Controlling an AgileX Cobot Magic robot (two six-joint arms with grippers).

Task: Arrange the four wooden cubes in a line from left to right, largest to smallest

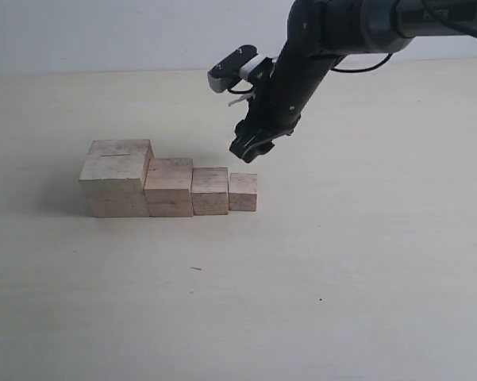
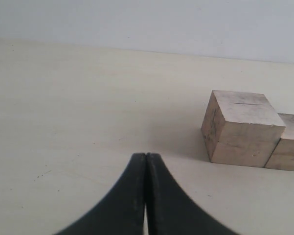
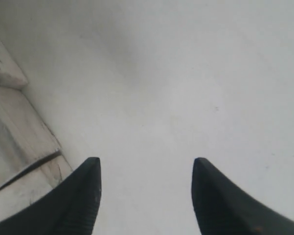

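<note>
The right gripper [image 1: 252,148] hovers just behind the smallest cube [image 1: 243,191], jaws apart and empty. Best lifted straight up, so nothing nudges the row. The four wooden cubes [image 1: 171,189], pale tan with faint grain, sit touching on the bench [image 1: 341,278], stepping down in size left to right.

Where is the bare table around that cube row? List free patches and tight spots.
Free: the wide table strip in front of the row; everything right of the smallest cube; the stretch left of the largest cube. Crowded: the four cubes stand side by side with no visible gap, and the right jaws hang open just behind the smallest cube.
</note>
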